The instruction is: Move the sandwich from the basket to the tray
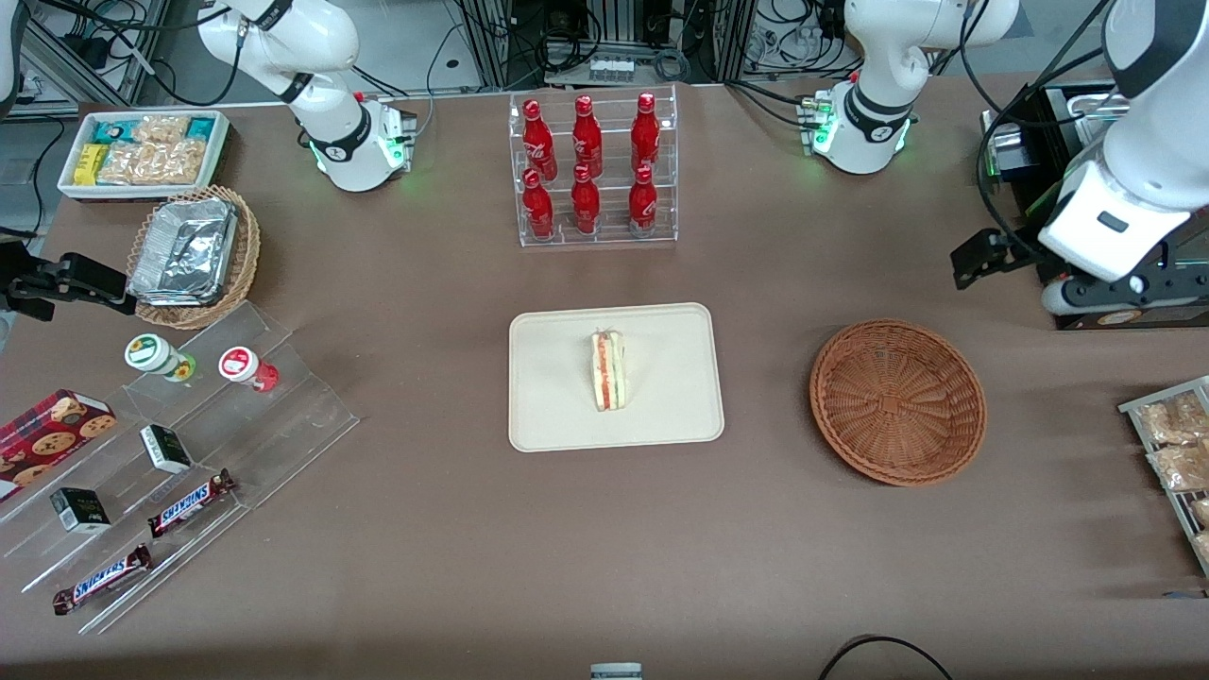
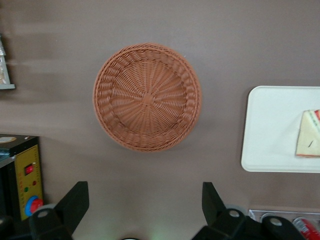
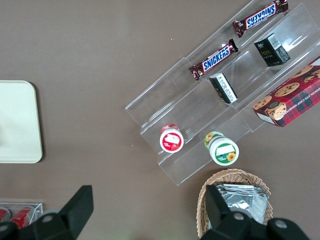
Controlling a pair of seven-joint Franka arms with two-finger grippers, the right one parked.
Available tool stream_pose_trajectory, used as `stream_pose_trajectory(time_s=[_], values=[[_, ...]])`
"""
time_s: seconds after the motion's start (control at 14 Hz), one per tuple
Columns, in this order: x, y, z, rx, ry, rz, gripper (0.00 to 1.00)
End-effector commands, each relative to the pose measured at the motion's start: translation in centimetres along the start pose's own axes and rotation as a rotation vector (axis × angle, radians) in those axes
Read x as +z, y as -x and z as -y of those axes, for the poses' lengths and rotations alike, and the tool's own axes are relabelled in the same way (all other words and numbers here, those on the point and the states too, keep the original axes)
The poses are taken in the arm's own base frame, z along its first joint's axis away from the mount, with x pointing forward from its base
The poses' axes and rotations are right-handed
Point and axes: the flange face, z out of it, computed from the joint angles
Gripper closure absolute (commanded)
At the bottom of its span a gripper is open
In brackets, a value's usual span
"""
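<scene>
The sandwich (image 1: 609, 370), a wrapped wedge with red and green layers, lies on the cream-beige tray (image 1: 671, 378) in the middle of the table. It also shows in the left wrist view (image 2: 307, 134), on the tray (image 2: 270, 130). The reddish-brown wicker basket (image 1: 897, 401) sits beside the tray toward the working arm's end and holds nothing (image 2: 146, 96). My left gripper (image 1: 982, 257) hangs above the table, farther from the front camera than the basket and apart from it. Its fingers (image 2: 75, 200) are wide open with nothing between them.
A clear rack of red bottles (image 1: 593, 170) stands farther from the camera than the tray. A wire rack of bagged pastries (image 1: 1176, 453) and a black control box (image 2: 20, 175) are at the working arm's end. A tan basket with foil containers (image 1: 194, 255) and clear snack steps (image 1: 189, 453) are at the parked arm's end.
</scene>
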Motion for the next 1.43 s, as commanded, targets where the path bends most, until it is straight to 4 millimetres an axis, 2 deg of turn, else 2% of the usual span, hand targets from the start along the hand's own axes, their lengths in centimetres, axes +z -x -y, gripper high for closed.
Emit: stream_pose_trajectory(time_s=[0.0,0.14,0.21,0.43,0.57,0.79,0.93,1.21,1.36], values=[[-0.6,1.7,3.2,0.028,-0.006,-0.012,0.00],[-0.9,1.7,5.4,0.029,0.000,-0.016,0.00],[-0.8,1.6,5.6,0.036,0.004,-0.016,0.00],[-0.8,1.2,5.3,0.038,0.012,-0.023,0.00],[-0.4,0.0,4.7,0.027,0.004,-0.018,0.00],[-0.7,-0.8,4.3,0.037,0.009,-0.028,0.00],[-1.6,-0.8,4.5,0.051,0.010,-0.042,0.00],[-2.0,-1.8,6.2,0.039,0.017,-0.055,0.00],[-2.2,-2.0,6.0,0.051,0.032,-0.057,0.00]])
